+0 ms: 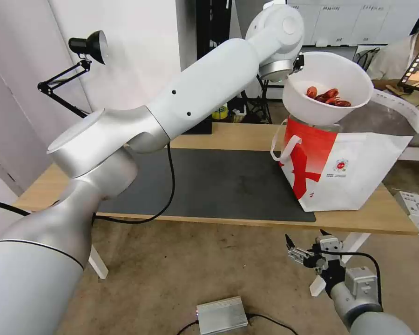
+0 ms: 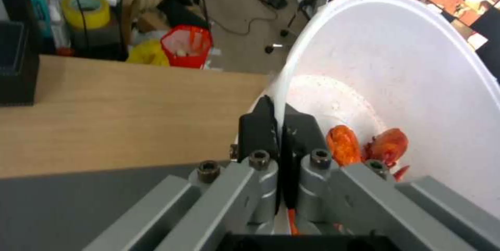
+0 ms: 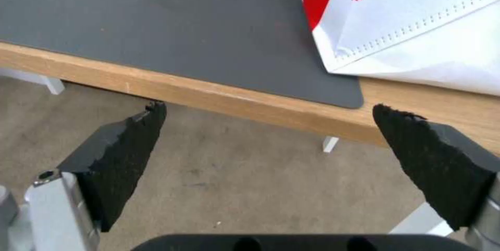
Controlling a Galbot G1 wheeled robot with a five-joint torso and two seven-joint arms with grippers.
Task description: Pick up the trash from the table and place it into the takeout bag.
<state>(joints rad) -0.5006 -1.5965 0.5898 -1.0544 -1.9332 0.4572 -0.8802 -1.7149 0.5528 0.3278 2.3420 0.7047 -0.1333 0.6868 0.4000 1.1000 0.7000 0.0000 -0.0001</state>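
Currently your left gripper [image 2: 281,126] fingers pinch the rim of the bowl [image 1: 328,86], held tilted above the takeout bag [image 1: 340,167] on the bench [image 1: 228,135]. Your right gripper [image 3: 265,126] fingers gape wide, in front of the bench edge.

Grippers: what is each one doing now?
Left gripper: shut on rim of white round bowl of red crawfish shells.
Right gripper: open, holding nothing.
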